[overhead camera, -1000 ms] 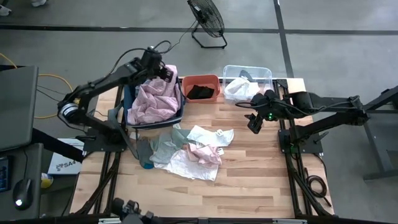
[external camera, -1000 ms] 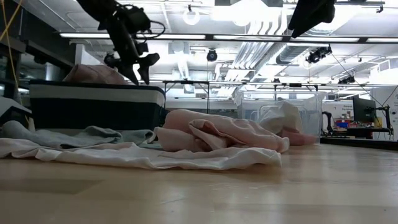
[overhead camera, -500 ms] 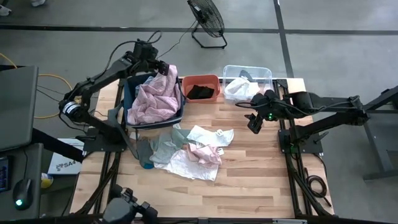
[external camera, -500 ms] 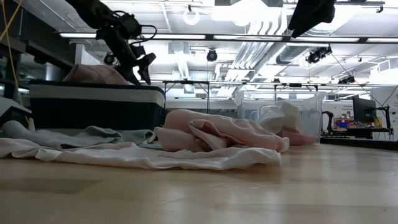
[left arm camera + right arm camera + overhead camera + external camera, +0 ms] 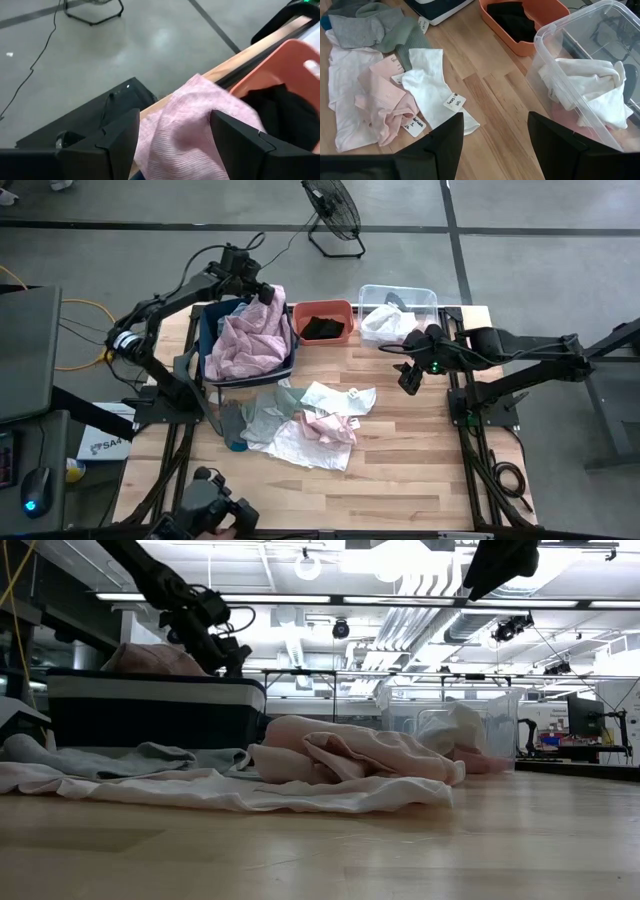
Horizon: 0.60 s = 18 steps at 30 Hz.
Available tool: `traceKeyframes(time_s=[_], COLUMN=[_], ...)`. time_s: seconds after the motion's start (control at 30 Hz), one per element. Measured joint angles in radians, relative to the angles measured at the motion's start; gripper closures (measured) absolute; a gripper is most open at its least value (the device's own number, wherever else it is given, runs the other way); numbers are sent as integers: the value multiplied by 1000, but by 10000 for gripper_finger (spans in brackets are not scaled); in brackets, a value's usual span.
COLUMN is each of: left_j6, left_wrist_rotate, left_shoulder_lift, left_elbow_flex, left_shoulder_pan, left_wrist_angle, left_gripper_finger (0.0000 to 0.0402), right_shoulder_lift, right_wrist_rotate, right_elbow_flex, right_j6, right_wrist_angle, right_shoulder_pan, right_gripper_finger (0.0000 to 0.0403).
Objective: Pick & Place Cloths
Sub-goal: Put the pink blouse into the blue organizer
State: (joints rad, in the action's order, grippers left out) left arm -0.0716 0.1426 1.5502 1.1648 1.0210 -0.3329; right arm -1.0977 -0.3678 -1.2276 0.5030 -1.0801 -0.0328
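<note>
A large pale pink cloth [image 5: 245, 340] fills a dark bin [image 5: 292, 358] at the table's far left. My left gripper [image 5: 262, 293] is open just above the cloth's far right corner [image 5: 190, 115]; I see no touch. My right gripper [image 5: 408, 383] is open and hovers above bare wood beside the clear bin [image 5: 430, 298]. A pile lies on the table's middle: grey-green cloth [image 5: 262, 415], white cloth [image 5: 427, 80], pale pink cloth [image 5: 385, 102]. A teal piece [image 5: 235, 442] shows at the pile's left edge. A small black cloth [image 5: 322, 327] lies in the orange bin [image 5: 345, 307].
The clear bin [image 5: 600, 30] holds a white cloth [image 5: 585, 85] and stands right of the orange bin [image 5: 520, 47] along the far edge. The dark bin's wall [image 5: 150, 710] stands tall in the low view. Bare wood lies near and right of the pile.
My left gripper has drawn back slightly toward the far left over the dark bin and tipped from pointing down to more level. The pink cloth has stayed in the bin. The right arm has kept still.
</note>
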Motion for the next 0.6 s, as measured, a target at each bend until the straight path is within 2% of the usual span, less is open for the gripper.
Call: traceKeyframes(time_s=[0.17, 0.27, 0.37, 0.53, 0.6], left_j6=[-5, -10, -9, 19, 26], left_wrist_rotate=[27, 39, 50, 51, 51], left_shoulder_lift=[5, 5, 5, 5, 5], left_elbow_flex=[0, 0, 0, 0, 0], left_shoulder_pan=[0, 0, 0, 0, 0], left_wrist_angle=[-10, -14, -22, -30, -29], left_gripper_finger=[170, 198, 253, 380, 390], right_shoulder_lift=[0, 0, 0, 0, 0], right_wrist_rotate=[0, 0, 0, 0, 0], right_elbow_flex=[0, 0, 0, 0, 0], right_j6=[1, 1, 1, 1, 1], right_wrist_angle=[0, 0, 0, 0, 0], right_shoulder_pan=[0, 0, 0, 0, 0], right_gripper_finger=[190, 190, 190, 190, 190])
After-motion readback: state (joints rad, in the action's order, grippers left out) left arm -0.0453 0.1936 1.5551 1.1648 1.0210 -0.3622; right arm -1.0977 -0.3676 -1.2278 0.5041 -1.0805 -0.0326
